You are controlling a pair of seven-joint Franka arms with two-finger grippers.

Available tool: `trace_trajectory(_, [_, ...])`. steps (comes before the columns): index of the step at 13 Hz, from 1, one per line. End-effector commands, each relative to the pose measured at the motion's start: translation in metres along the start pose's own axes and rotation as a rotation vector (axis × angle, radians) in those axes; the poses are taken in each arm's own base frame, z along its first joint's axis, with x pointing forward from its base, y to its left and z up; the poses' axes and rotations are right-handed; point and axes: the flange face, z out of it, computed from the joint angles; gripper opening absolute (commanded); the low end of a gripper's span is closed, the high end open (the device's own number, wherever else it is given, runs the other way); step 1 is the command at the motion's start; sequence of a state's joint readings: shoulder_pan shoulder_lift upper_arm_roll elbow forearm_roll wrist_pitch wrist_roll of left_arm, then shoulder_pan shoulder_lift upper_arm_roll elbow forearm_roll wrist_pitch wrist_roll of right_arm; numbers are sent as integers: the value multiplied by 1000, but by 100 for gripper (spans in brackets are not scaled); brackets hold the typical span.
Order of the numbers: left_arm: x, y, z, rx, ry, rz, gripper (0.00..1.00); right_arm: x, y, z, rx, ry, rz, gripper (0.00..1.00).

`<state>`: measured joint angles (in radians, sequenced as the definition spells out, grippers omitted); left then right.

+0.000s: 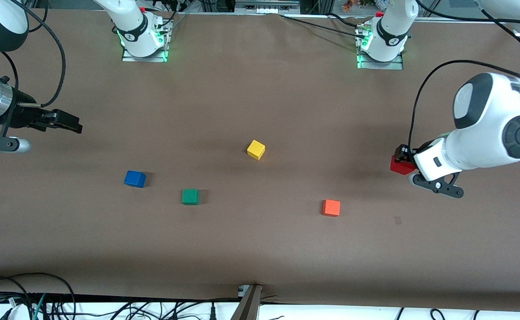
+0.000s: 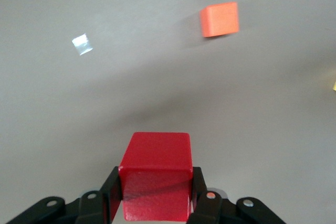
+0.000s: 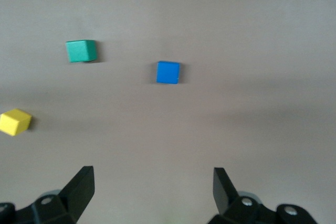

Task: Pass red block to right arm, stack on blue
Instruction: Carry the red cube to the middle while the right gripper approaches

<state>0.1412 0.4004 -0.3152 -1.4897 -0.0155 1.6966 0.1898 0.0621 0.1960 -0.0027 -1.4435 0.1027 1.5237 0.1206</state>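
Note:
The red block (image 1: 399, 166) is clamped between the black fingers of my left gripper (image 1: 402, 161) at the left arm's end of the table. In the left wrist view the gripper (image 2: 155, 184) is shut on the red block (image 2: 156, 174), one finger on each side face. The blue cube (image 1: 134, 178) sits on the brown table toward the right arm's end, and it also shows in the right wrist view (image 3: 168, 72). My right gripper (image 1: 71, 122) is open and empty, up in the air at the right arm's end, its fingers (image 3: 81, 184) wide apart.
A green cube (image 1: 190, 196) lies beside the blue one, slightly nearer the front camera. A yellow cube (image 1: 256, 150) sits mid-table. An orange cube (image 1: 331, 207) lies nearer the front camera than the red block. A small pale mark (image 1: 397, 219) is on the table.

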Motion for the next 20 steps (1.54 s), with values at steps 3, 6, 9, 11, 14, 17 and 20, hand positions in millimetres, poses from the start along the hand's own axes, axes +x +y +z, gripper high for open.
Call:
trace_trajectory(3, [8,0,-5,-262,110,301,0,-7,-28,14,229,-136,-21,100])
trace_trajectory(6, [21,-7,0,-397,275,499,0,11,-44,35,491,-210,-1,100])
trace_trajectory(9, [35,2,21,-593,435,665,0,16,-59,43,627,-251,4,100])
trace_trajectory(11, [42,9,31,-657,502,743,0,24,-64,63,702,-299,5,100])
trace_trajectory(14, [57,37,61,-788,630,896,0,36,-88,70,964,-324,-21,100])
trace_trajectory(17, [71,70,78,-906,806,1007,0,46,-115,112,1029,-369,56,100])
trace_trajectory(20, [80,126,82,-1004,905,1045,0,41,-156,155,1121,-347,131,100])
